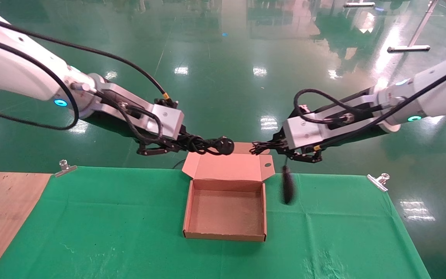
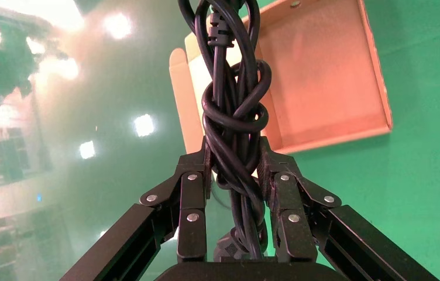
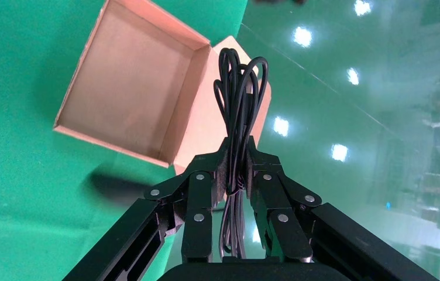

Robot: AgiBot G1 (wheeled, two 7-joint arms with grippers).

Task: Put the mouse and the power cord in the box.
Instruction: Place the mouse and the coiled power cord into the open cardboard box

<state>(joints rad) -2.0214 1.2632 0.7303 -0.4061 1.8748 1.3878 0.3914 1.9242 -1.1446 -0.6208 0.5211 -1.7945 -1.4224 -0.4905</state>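
We see the box [image 1: 226, 209] lying open on the green cloth [image 1: 91, 232], lid folded back. Our left gripper [image 2: 233, 175], reaching in over the table's far edge, pinches the knotted power cord [image 1: 203, 145], plug above the lid. Our right gripper [image 3: 236, 170], opposite, clamps the mouse's thin bundled wire [image 3: 238, 99]; the mouse [image 1: 287, 188] dangles beside the box.

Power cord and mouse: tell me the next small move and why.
Probably bring the left gripper forward and down over the box tray. It is shut on the power cord, held above the raised lid, not the tray. The right gripper is shut on the mouse's wire; the mouse dangles beside the box.
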